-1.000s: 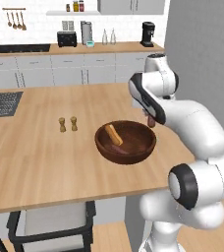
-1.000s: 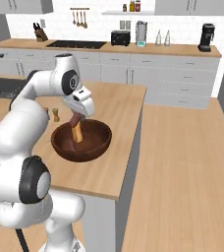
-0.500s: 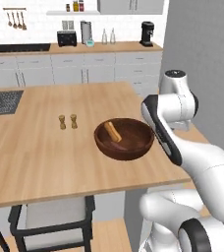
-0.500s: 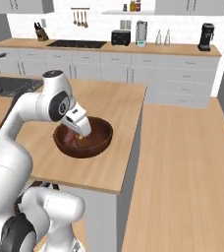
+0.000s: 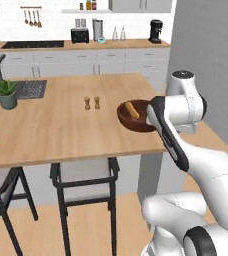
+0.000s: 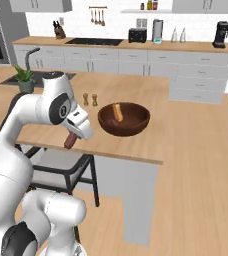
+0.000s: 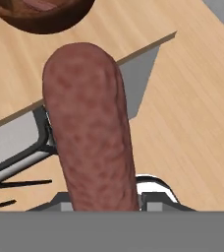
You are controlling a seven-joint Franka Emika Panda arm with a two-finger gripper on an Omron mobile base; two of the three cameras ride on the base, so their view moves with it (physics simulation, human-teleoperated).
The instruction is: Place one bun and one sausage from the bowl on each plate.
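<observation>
A reddish-brown sausage is clamped in the gripper, whose jaws are closed on its upper end; in the right base view the sausage is seen hanging down and slightly tilted from under the white hand, over the near edge of the wooden island countertop. In the hand view the sausage is seen lengthwise, rising from between the fingertips, with the near edge of the countertop crossing behind it and the seat of a dark-framed stool lying below that edge. The dark reddish-brown bowl stands on the countertop near its near right corner, apart from the gripper and to the right of it in the right base view; in the hand view its rim is seen at the top. A tan bun is leaned upright inside the bowl, and it is seen in the left base view as well, inside the bowl beside the arm. Two small wooden shakers are set side by side toward the middle of the countertop, behind the bowl and well apart from it. A potted plant is placed by the sink at the far left part of the countertop. Two stools are tucked under the near edge.
</observation>
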